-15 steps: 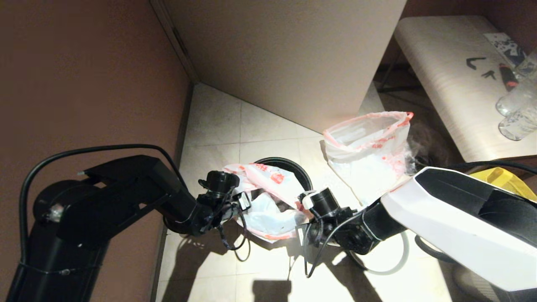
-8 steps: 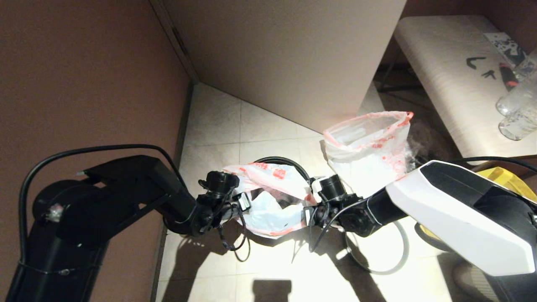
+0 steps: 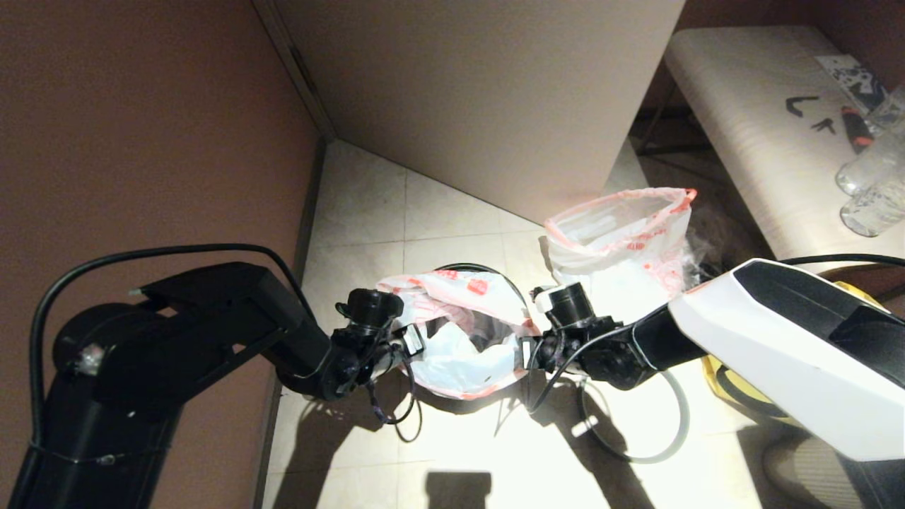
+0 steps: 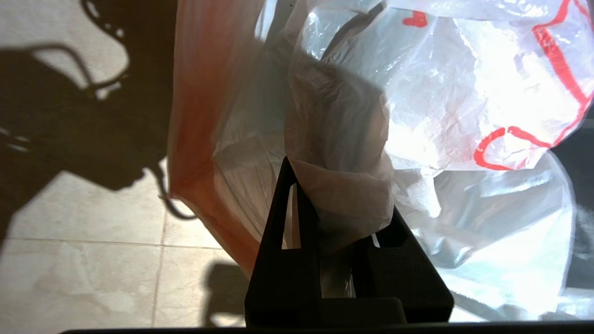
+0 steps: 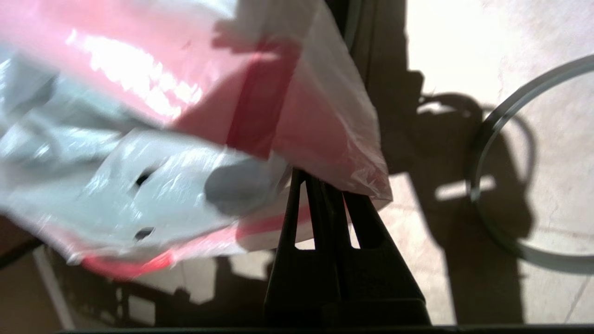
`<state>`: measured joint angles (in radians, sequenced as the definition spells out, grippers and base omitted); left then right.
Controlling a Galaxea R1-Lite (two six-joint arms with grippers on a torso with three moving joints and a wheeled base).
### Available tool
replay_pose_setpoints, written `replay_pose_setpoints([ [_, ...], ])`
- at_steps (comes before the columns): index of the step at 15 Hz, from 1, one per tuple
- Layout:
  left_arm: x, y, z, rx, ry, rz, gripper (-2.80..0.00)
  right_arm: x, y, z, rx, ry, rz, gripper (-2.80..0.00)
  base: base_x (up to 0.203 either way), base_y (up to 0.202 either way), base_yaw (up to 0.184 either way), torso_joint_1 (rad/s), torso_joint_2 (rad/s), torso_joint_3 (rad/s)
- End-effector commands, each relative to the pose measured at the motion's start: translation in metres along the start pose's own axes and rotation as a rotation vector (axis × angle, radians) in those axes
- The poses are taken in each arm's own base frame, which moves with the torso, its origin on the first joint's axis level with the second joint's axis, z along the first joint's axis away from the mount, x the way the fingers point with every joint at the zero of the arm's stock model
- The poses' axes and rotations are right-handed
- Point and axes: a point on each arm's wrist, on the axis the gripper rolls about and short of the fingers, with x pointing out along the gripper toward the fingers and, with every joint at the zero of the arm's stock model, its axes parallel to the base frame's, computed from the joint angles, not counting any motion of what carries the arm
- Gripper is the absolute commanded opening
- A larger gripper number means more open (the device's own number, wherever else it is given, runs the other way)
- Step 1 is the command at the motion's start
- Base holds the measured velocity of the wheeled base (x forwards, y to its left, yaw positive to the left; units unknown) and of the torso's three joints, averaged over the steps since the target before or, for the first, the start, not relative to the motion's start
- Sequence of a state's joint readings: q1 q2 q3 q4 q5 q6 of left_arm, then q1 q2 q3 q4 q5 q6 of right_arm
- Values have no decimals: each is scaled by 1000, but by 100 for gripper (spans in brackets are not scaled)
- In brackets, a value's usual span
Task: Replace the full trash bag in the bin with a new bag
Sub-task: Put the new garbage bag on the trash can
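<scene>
Translucent white film with a red-orange hem, the new bag (image 3: 459, 339) hangs stretched between the two pincers at the centre of the head view, its mouth spread above the bin (image 3: 510, 286). Only a dark arc of the bin's edge shows behind the film.

At the bag's left side, the left pincer (image 3: 406, 346) is pinching a bunched fold of the film; the left wrist view shows the fold caught between its black fingers (image 4: 290, 222). At the bag's right side, the right pincer (image 3: 527, 348) has its fingers (image 5: 320, 218) pressed together on the red hem, as the right wrist view shows.

The full trash bag (image 3: 622, 254) stands upright on the tiled floor (image 3: 360, 205), right of centre and above the right arm in the head view, its mouth gaping; it is apart from the bin. A thin grey hoop (image 3: 672, 431) lies flat on the floor at lower right of centre, just below the right arm, and it also appears at the right edge of the right wrist view (image 5: 482, 153). Part of a yellow tote (image 3: 735, 385) shows under the right arm's white shell. At the upper right a pale tabletop (image 3: 749, 106) carries clear bottles (image 3: 873, 191).
</scene>
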<state>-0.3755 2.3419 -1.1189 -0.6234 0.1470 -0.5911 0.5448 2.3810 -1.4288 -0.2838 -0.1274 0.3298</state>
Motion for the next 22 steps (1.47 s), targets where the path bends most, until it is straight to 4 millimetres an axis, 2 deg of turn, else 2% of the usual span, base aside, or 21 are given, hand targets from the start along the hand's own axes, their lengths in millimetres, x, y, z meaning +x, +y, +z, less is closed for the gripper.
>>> replay_pose_setpoints([
  [1,0,0,2,-8,-10,-2,-280,-29,7,5,-6,-9,21,-280,0,0,0,0,0,0],
  [5,0,0,3,-10,-17,-3,-280,-80,9,-2,-59,9,47,-280,0,0,0,0,0,0],
  [7,0,0,3,-9,-19,-3,-280,-84,21,-2,-78,2,88,-280,0,0,0,0,0,0],
  [9,0,0,3,-8,-19,-4,-280,-74,33,-4,-94,3,109,-280,0,0,0,0,0,0],
  [12,0,0,2,-8,-17,-3,-280,-48,47,-5,-114,2,123,-280,0,0,0,0,0,0],
  [16,-1,0,2,-7,-16,-3,-280,-40,58,6,-125,-24,133,-280,0,0,0,0,0,0],
  [19,-2,0,1,-5,-10,-6,-280,-28,47,33,-100,-77,108,-280,0,0,0,0,0,0],
  [22,-2,0,0,-3,-7,-6,-280,-19,24,54,-69,-96,51,-280,0,0,0,0,0,0],
])
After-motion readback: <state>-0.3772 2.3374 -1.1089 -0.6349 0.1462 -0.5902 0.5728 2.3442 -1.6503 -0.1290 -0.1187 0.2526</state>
